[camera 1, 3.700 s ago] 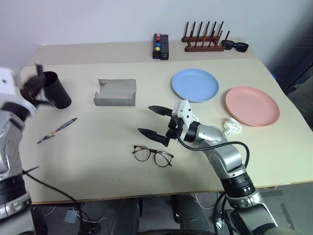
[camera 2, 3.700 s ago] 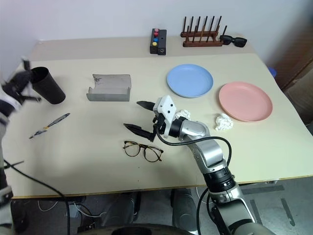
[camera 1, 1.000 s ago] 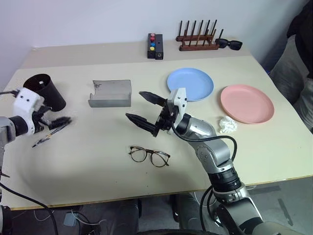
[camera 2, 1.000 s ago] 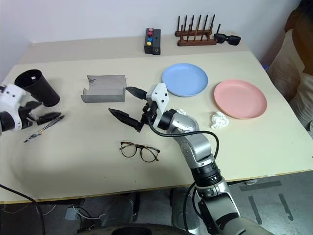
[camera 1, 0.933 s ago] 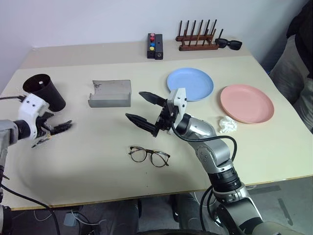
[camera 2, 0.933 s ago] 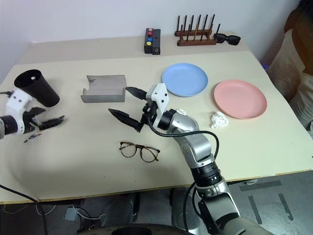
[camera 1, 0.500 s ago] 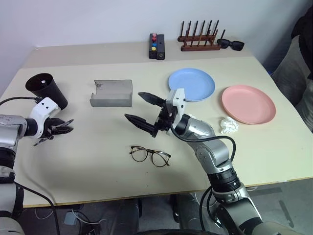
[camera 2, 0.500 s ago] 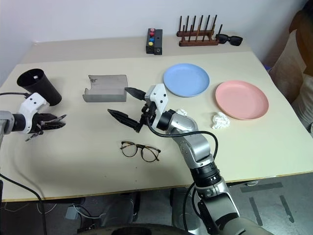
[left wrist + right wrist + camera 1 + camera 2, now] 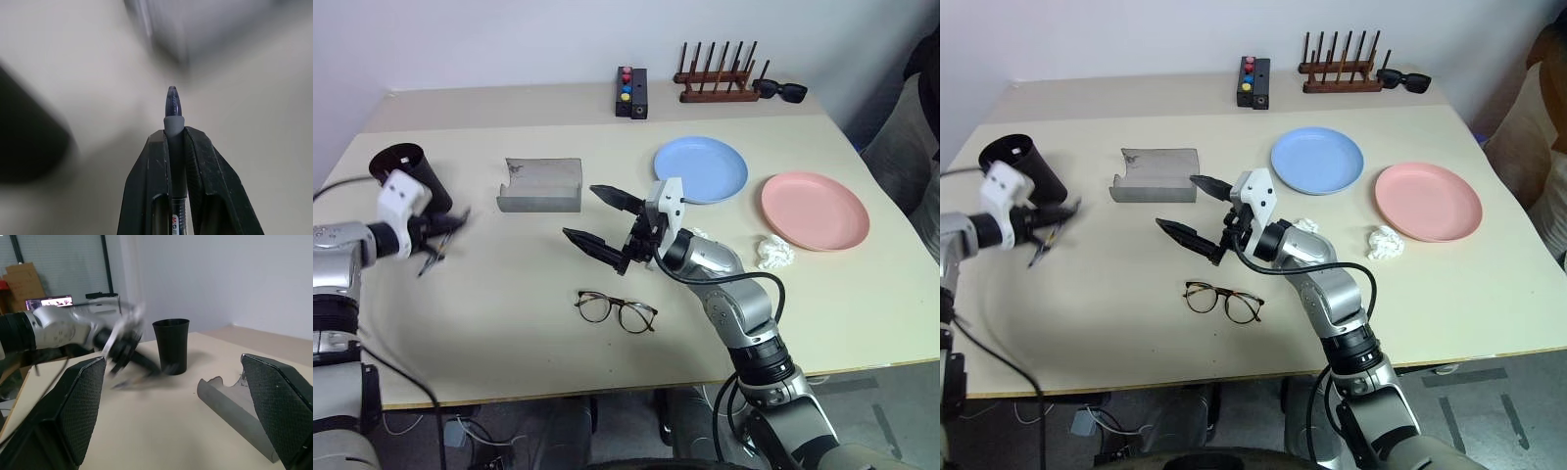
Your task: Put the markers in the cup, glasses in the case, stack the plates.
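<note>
Left hand [image 9: 445,238] clamped on marker [image 9: 173,128], raised off table [image 9: 509,323] just beside cup [image 9: 403,174]. Right hand [image 9: 599,221] spread wide, empty, above table centre between case [image 9: 541,186] and glasses [image 9: 616,309]. Case lies open near cup. Blue plate [image 9: 701,170] and pink plate [image 9: 816,211] side by side, unstacked.

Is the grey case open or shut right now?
Open. The grey case lies on the table, hollow inside showing; the right wrist view shows it as an open shell. The glasses lie outside it.
</note>
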Tool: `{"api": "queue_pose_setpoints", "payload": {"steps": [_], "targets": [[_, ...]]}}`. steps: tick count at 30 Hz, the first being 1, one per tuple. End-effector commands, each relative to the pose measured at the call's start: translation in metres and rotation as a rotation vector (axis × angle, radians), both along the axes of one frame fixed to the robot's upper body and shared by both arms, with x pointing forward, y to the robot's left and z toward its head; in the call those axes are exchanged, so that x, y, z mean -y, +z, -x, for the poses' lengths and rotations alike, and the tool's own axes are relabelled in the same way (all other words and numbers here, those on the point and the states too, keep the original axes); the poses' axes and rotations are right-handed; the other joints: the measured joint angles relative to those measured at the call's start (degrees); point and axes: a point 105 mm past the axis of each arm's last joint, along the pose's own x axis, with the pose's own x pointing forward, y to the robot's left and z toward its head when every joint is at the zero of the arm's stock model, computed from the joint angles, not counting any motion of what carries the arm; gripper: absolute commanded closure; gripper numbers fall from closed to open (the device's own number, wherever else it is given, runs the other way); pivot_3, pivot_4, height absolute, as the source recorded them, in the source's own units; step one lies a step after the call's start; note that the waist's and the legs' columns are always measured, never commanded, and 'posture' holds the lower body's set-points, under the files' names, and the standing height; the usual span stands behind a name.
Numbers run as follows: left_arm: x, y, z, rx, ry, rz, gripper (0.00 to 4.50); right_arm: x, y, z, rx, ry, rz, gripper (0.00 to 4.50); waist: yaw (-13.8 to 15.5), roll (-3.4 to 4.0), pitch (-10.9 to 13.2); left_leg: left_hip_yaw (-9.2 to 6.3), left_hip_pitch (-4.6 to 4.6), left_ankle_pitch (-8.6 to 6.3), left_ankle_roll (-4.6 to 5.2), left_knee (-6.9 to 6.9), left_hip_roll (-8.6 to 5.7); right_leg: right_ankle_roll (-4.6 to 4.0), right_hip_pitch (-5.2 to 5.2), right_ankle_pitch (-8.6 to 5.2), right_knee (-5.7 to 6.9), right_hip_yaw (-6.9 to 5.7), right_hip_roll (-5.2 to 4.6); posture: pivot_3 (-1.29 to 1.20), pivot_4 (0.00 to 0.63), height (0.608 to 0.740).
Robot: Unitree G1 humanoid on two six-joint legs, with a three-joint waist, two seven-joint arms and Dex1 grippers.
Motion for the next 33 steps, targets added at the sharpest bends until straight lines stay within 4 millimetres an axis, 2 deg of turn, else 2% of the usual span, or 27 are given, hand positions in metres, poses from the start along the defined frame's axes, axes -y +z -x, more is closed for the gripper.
{"api": "queue_pose_setpoints", "payload": {"steps": [1,6,8,10,13,18,23,33], "targets": [[-0.010,0.080,0.008,0.343,0.109,0.111,4.41,0.000,0.011,0.004,0.044,0.010,-0.030,0.00,-0.25,0.01,0.00,0.00,0.01,0.00,0.00,-0.01,0.00,0.00,0.00,0.00,0.02,0.00,0.00,0.00,0.150,0.739],[-0.023,0.131,0.013,0.629,0.344,0.111,4.41,-0.003,0.015,0.004,0.051,0.021,-0.041,0.00,-0.32,0.01,0.00,0.01,0.09,0.00,0.00,-0.07,0.00,0.00,-0.01,0.00,0.05,0.01,0.02,0.00,0.150,0.739],[-0.029,0.141,0.016,0.717,0.429,0.078,4.41,-0.003,0.017,0.003,0.054,0.023,-0.051,0.00,-0.26,0.01,0.00,0.02,0.08,0.00,-0.01,-0.05,0.00,0.00,-0.01,0.00,0.04,0.01,0.02,0.00,0.150,0.739],[-0.032,0.143,0.016,0.765,0.487,0.044,4.41,-0.004,0.019,0.003,0.055,0.024,-0.062,0.00,-0.23,0.01,0.00,0.03,0.08,0.01,-0.01,-0.05,-0.01,0.00,-0.01,0.01,0.04,0.01,0.02,0.00,0.150,0.739],[-0.037,0.138,0.012,0.790,0.544,0.028,4.41,-0.004,0.021,0.003,0.053,0.025,-0.075,0.00,-0.22,0.01,0.00,0.03,0.08,0.01,-0.02,-0.05,-0.01,0.00,-0.01,0.01,0.05,0.01,0.03,0.00,0.150,0.739],[-0.043,0.104,-0.002,0.739,0.596,0.039,4.41,-0.004,0.026,0.003,0.034,0.028,-0.119,0.00,-0.15,0.00,0.00,0.03,0.08,0.01,-0.01,-0.04,-0.02,0.00,0.01,0.01,0.04,0.01,0.03,0.00,0.150,0.739],[-0.051,0.087,-0.007,0.715,0.646,0.053,4.41,-0.003,0.026,0.005,0.020,0.039,-0.126,0.00,-0.30,0.00,0.00,0.03,0.06,0.01,-0.02,-0.04,-0.03,0.01,0.00,0.01,0.04,0.00,0.03,0.00,0.150,0.739],[-0.056,0.070,-0.010,0.683,0.672,0.059,4.41,-0.001,0.026,0.006,0.014,0.044,-0.122,0.00,-0.27,-0.01,0.00,0.03,0.06,0.01,-0.01,-0.04,-0.03,0.01,0.00,0.01,0.05,-0.01,0.03,0.00,0.150,0.739]]}}
